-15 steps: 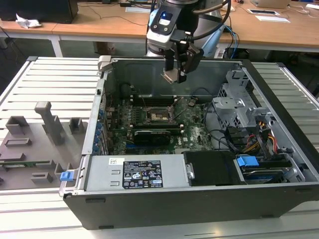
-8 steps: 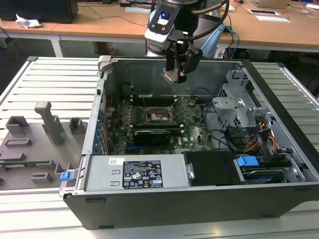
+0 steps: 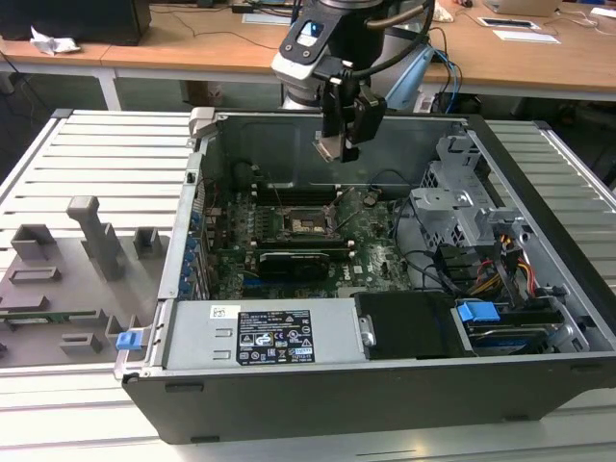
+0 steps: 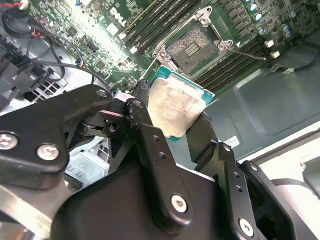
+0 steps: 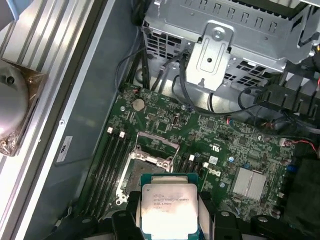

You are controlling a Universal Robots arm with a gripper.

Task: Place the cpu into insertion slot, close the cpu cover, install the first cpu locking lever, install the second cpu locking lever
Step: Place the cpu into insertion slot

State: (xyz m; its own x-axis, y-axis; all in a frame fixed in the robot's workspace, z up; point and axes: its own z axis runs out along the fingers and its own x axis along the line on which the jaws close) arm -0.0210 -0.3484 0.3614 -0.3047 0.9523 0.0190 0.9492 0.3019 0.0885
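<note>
**Q:** What were your fingers (image 4: 150, 142) doing at that moment?

**A:** They were clamped on the cpu (image 4: 177, 102), one black pad on each of two opposite edges. My gripper (image 4: 175, 107) had nothing else in it.

**Q:** And where was the chip?

**A:** In the air, well above the insertion slot (image 4: 192, 47) and touching nothing but me. In the first wrist view the cpu (image 5: 168, 207) overlapped the near edge of the insertion slot (image 5: 142, 167).

**Q:** How did it look?

**A:** It was a flat square with a silvery-grey lid, a bit mottled, with faint print I couldn't read. A thin green border of board showed around the lid.

**Q:** What did carrying it well ask of you?

**A:** As I judged it, a steady squeeze on the edges only, with the chip flat and square to the insertion slot. The contacts looked delicate, so it had to go straight down with no sliding or dropping at a corner.

**Q:** Was the socket ready?

**A:** It seemed so. Its pale contact field lay bare. The cpu cover (image 5: 158, 139) stood swung up off the insertion slot on the far side. Beyond the insertion slot lay the green motherboard (image 5: 220, 135).
</note>
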